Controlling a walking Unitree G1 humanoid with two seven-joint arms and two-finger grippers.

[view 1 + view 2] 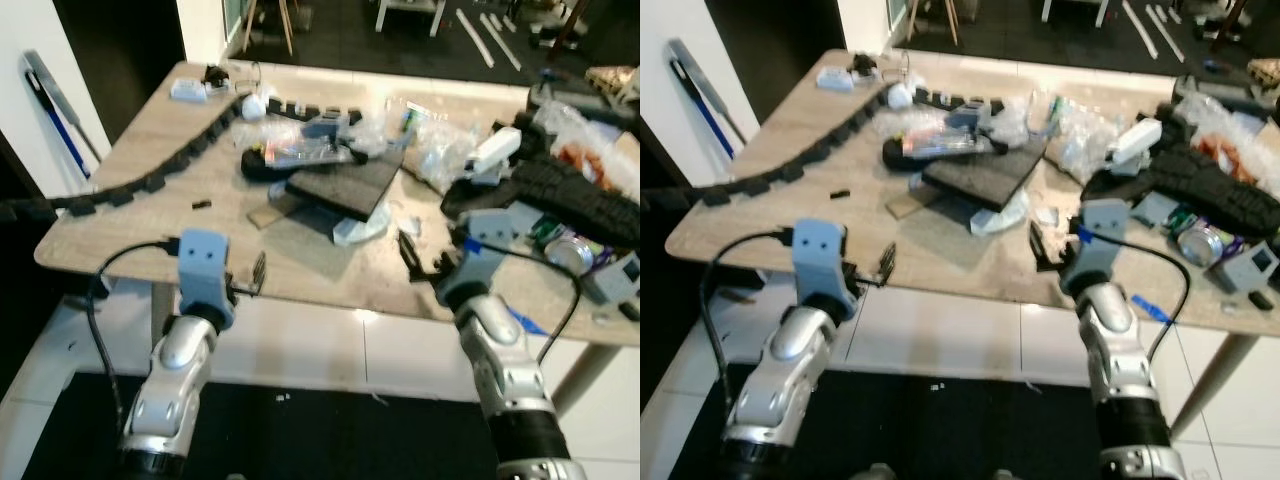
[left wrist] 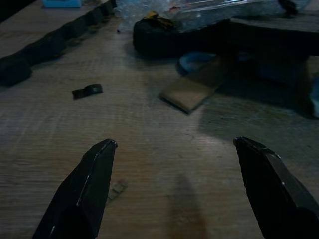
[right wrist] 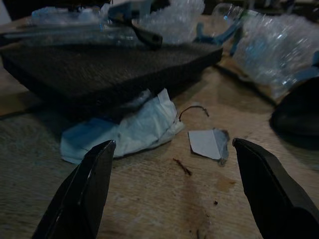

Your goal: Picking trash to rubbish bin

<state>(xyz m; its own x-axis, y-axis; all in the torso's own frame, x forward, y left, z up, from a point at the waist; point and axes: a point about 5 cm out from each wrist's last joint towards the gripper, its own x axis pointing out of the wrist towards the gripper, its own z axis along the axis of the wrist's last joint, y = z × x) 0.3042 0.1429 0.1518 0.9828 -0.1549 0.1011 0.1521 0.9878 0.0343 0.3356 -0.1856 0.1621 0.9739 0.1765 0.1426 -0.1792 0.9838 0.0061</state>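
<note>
Crumpled white paper (image 3: pixel 127 127) lying on the wooden bench (image 1: pixel 120 160), tucked under the near edge of a dark foam slab (image 3: pixel 99 64), just beyond the right tool (image 3: pixel 172 186) and slightly to its left finger's side. Small torn paper scrap (image 3: pixel 209 143) flat on the bench just beside it, straight ahead between the right tool's fingers (image 3: pixel 87 191), with a thin brown twig-like bit nearer still. Right tool spread wide, holding nothing, hovering low over the near edge of the bench, apart from both pieces.

Left tool (image 2: pixel 174 194) likewise spread wide and empty, over bare wood at the near left part of the bench. Ahead of it a small black clip (image 2: pixel 87 90), farther off a tan flat strip (image 2: pixel 192 92) poking out from under the slab.

Bench cluttered farther back: black cable chain (image 1: pixel 170 170) curving along the left side, clear bubble-wrap bags (image 3: pixel 279 47) at the middle, a dented can (image 1: pixel 570 250) and a black tracked part (image 1: pixel 575 195) on the right. White tiled floor below the near edge.
</note>
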